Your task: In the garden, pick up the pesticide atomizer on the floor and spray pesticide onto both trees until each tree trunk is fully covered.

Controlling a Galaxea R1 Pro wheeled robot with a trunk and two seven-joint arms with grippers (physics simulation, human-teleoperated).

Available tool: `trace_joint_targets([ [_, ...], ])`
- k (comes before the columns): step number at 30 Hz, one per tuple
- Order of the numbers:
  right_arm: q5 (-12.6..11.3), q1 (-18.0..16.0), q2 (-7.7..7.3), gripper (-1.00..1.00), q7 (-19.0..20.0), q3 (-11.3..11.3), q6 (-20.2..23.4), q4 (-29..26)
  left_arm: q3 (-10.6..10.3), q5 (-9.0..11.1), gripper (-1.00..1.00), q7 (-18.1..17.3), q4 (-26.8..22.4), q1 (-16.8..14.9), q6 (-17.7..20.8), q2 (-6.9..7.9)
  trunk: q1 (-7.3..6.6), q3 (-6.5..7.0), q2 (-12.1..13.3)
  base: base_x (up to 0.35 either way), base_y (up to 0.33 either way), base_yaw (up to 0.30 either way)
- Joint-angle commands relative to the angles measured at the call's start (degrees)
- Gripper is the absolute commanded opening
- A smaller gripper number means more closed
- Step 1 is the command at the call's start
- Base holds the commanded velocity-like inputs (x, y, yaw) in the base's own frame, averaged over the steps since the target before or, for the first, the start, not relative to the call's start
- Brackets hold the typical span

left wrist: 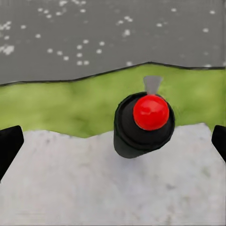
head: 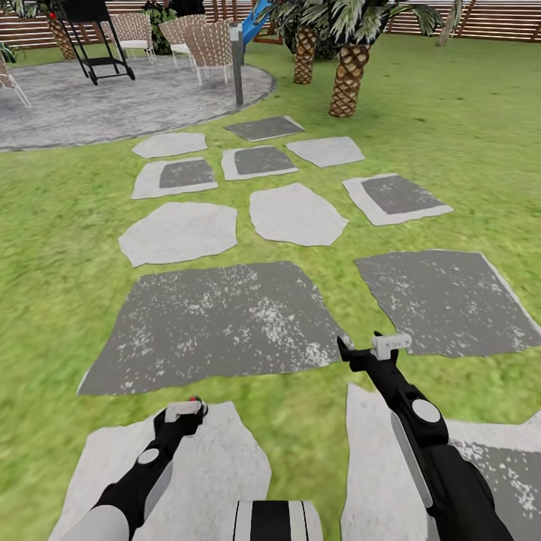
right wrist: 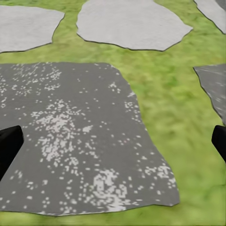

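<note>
Ahead, low paving slabs (head: 218,323) lie flat in the grass (head: 466,135), leaving open room above for both arms. Farther off, a grey post (head: 237,64), two palm trunks (head: 348,79) and wicker chairs (head: 209,45) block the way.

A large dark grey paving slab (right wrist: 75,136), flecked with white speckles, lies on the grass (right wrist: 174,117) below the right hand (right wrist: 113,143). The hand's two black fingertips (right wrist: 9,146) stand wide apart, with nothing between them. Farther off, across a strip of grass, lie two pale grey slabs: a big one (right wrist: 129,23) and part of another (right wrist: 26,26) beside it. The corner of one more dark slab (right wrist: 214,87) lies beside the big speckled one, green lawn running between the two.
</note>
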Motion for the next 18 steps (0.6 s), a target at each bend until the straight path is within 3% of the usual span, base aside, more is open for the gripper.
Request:
trace_joint_targets([
  [1,0.01,0.00,0.00,1.00,0.00,0.01,0.00,0.01,0.00,0.00,1.00,0.00,0.02,-0.03,0.00,-0.07,0.00,0.00,0.00,0.079,0.000,0.000],
  [7,0.00,0.00,0.00,1.00,0.00,0.01,0.00,-0.01,-1.00,0.00,1.00,0.00,0.03,-0.03,0.00,-0.09,0.00,0.00,0.00,0.023,0.000,-0.009],
  [10,0.00,0.00,0.00,1.00,0.00,0.00,0.00,-0.03,-1.82,0.00,1.00,0.00,-0.04,-0.02,-0.06,-0.09,0.00,0.00,0.00,0.003,0.000,-0.196],
  [18,0.00,0.00,0.00,1.00,0.00,0.01,0.00,-0.09,-1.90,0.00,1.00,0.00,-0.14,-0.01,-0.09,0.01,0.03,-0.22,-0.01,0.000,0.000,-0.080],
])
